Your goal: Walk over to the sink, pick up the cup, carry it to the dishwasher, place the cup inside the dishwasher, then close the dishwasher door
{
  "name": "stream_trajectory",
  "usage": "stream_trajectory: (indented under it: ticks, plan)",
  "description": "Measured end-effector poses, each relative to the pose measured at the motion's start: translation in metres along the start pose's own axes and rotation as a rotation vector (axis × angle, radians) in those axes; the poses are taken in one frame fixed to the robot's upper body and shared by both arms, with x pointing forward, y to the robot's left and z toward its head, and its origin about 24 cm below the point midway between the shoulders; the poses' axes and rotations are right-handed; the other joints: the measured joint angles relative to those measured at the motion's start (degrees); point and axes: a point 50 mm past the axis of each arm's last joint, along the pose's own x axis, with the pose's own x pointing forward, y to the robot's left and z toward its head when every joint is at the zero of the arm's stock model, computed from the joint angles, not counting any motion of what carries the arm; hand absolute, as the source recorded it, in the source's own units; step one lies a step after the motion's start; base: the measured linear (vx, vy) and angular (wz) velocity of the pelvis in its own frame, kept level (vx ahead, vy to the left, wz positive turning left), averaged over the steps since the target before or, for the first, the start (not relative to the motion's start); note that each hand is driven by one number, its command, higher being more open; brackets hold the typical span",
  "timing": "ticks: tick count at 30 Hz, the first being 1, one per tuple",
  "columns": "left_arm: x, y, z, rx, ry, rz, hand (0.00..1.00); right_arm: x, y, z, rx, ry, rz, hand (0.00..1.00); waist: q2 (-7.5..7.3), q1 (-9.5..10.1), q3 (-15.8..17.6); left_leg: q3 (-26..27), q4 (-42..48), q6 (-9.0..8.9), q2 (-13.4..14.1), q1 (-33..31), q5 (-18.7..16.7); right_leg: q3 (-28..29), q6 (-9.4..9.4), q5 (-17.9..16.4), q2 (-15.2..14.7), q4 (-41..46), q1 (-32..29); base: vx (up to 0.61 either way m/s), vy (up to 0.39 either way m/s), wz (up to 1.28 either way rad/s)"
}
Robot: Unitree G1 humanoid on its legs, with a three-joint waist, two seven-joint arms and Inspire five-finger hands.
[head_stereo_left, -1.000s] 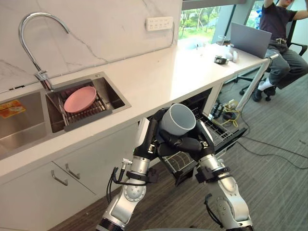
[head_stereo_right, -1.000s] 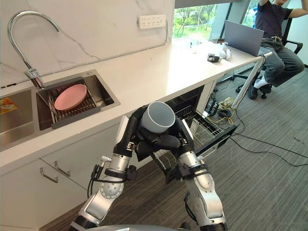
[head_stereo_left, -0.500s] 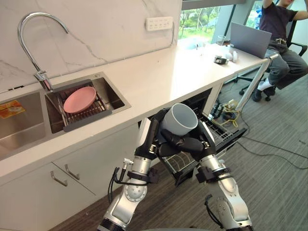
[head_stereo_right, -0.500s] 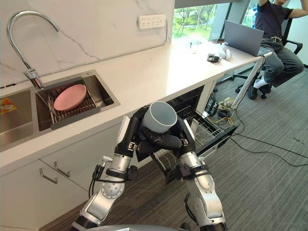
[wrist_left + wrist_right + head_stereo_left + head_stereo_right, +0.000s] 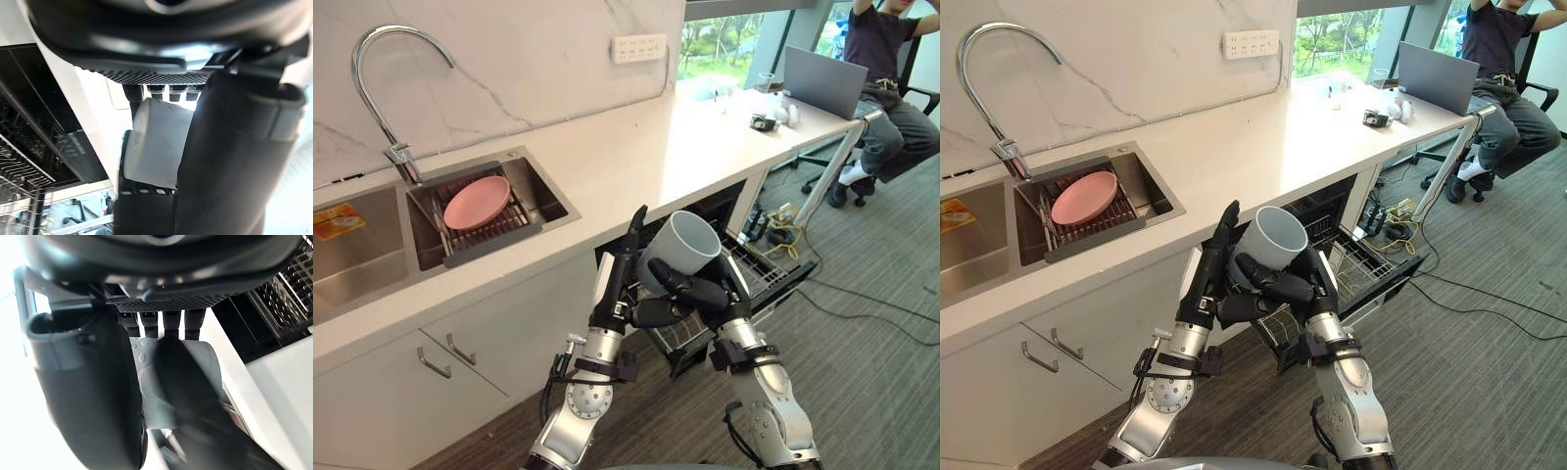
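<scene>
While the right hand (image 5: 690, 292) stays curled round the cup (image 5: 685, 247), the left hand (image 5: 617, 279) has let go, its fingers now straight beside it; the cup hangs near the open dishwasher (image 5: 762, 270); one-handed placing likely comes next.

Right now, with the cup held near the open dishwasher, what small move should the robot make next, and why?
Probably ease the cup forward and down toward the pulled-out rack. The right hand is curled round it, the left hand rests straight-fingered beside it, and the cup hangs short of the rack.
</scene>
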Motion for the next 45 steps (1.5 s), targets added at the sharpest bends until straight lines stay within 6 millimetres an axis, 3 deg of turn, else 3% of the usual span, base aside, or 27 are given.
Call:
stream_trajectory:
  ticks: [4,8,13,17,19,21,22,24,26,29,32,35,40,45]
  plan:
    - [-0.02,0.028,-0.029,0.013,0.184,0.132,1.0,-0.006,-0.036,0.019,-0.033,-0.081,-0.219,0.0,0.0,-0.05,0.0,-0.35,-0.02,0.04,-0.1,-0.19,0.03,-0.46,0.0,-0.01,-0.13,0.0,0.06,0.0,0.0,0.04]
    - [-0.024,0.039,-0.034,-0.002,0.222,0.208,1.0,-0.009,-0.048,0.027,-0.057,-0.103,-0.297,0.0,0.0,-0.02,0.01,-1.01,0.01,0.14,-0.15,-0.58,0.17,-1.29,0.0,-0.01,-0.25,0.0,0.23,-0.01,-0.001,0.09]
    - [-0.029,0.042,-0.037,-0.025,0.25,0.236,1.0,-0.007,-0.055,0.02,-0.109,-0.049,-0.316,0.0,-0.01,0.13,0.0,-2.26,-0.01,0.21,-0.3,-1.05,0.42,-2.4,0.01,-0.02,-0.48,0.0,0.64,-0.04,-0.002,0.12]
    - [-0.046,0.05,-0.062,-0.089,0.403,0.3,1.0,-0.008,-0.078,0.011,-0.276,0.072,-0.378,0.0,-0.02,1.27,0.01,-3.64,-0.4,0.39,-0.5,-1.42,1.05,-3.53,0.05,-0.06,-0.71,-0.02,1.17,-0.03,-0.002,0.18]
    - [-0.071,0.057,-0.088,-0.156,0.583,0.353,1.0,-0.009,-0.092,0.008,-0.38,0.127,-0.409,0.0,-0.04,1.57,0.02,-5.01,-0.5,0.43,-0.55,-1.9,1.57,-4.87,0.09,-0.1,-0.77,-0.04,1.57,-0.03,-0.009,0.28]
    - [-0.11,0.065,-0.113,-0.167,0.787,0.402,1.0,-0.006,-0.102,0.004,-0.461,0.185,-0.418,0.0,-0.16,1.58,0.14,-6.09,-0.96,0.38,-0.64,-2.42,2.16,-6.01,0.1,-0.11,-0.81,-0.06,1.56,-0.04,-0.012,0.28]
    - [-0.135,0.069,-0.123,-0.155,0.886,0.42,1.0,-0.006,-0.108,0.001,-0.489,0.219,-0.427,0.0,-0.39,1.7,0.34,-6.71,-1.47,0.38,-0.7,-2.7,2.62,-6.61,0.11,-0.12,-0.83,-0.07,1.52,-0.04,-0.01,0.25]
    - [-0.163,0.076,-0.129,-0.129,0.998,0.439,1.0,-0.004,-0.119,-0.002,-0.531,0.277,-0.443,0.0,-0.87,2.38,1.31,-7.79,-2.15,0.4,-0.86,-3.65,3.47,-7.69,0.12,-0.15,-0.93,-0.09,1.17,-0.06,-0.011,0.31]
    - [-0.179,0.085,-0.133,-0.11,1.059,0.444,1.0,0.001,-0.132,-0.001,-0.557,0.327,-0.466,0.0,-1.23,3.61,2.49,-9.37,-2.33,0.54,-1.14,-5.67,4.51,-8.97,0.01,-0.06,-1.18,-0.09,0.04,-0.08,-0.011,0.4]
    - [-0.192,0.093,-0.138,-0.099,1.117,0.439,1.0,0.022,-0.154,0.011,-0.61,0.388,-0.508,0.0,-0.81,5.76,5.89,-11.7,-2.74,0.88,-1.74,-9.51,6.47,-10.72,-0.28,0.82,-1.69,-0.08,-2.48,-0.1,-0.004,0.36]
    - [-0.2,0.093,-0.14,-0.107,1.153,0.441,1.0,0.04,-0.161,0.023,-0.613,0.402,-0.528,0.0,-0.39,7.22,8.8,-12.99,-2.77,1.25,-2.29,-11.42,7.45,-11.75,-0.34,1.48,-2.09,-0.07,-3.49,-0.04,0.001,0.24]
    - [-0.185,0.096,-0.142,-0.119,1.105,0.436,1.0,0.06,-0.163,0.042,-0.616,0.385,-0.522,0.0,-0.25,8.5,12.13,-14.17,-2.35,1.7,-3.23,-13.2,8.01,-12.7,-0.22,2.06,-2.92,-0.06,-4.29,-0.03,0.008,0.18]
    - [-0.168,0.097,-0.143,-0.126,1.06,0.421,1.0,0.081,-0.16,0.069,-0.638,0.337,-0.496,0.0,0.12,9.05,16.39,-15.66,-1.69,2.42,-4.63,-15.93,8.53,-13.99,-0.14,2.68,-4.12,-0.03,-5.68,-0.01,0.013,0.17]
    - [-0.139,0.099,-0.143,-0.154,0.984,0.404,1.0,0.107,-0.156,0.124,-0.681,0.26,-0.483,0.0,1.61,10.57,21.52,-16.58,-0.01,2.64,-4.74,-20.34,8.77,-14.19,-0.19,2.88,-4.59,1.92,-9.67,-0.02,0.009,0.07]
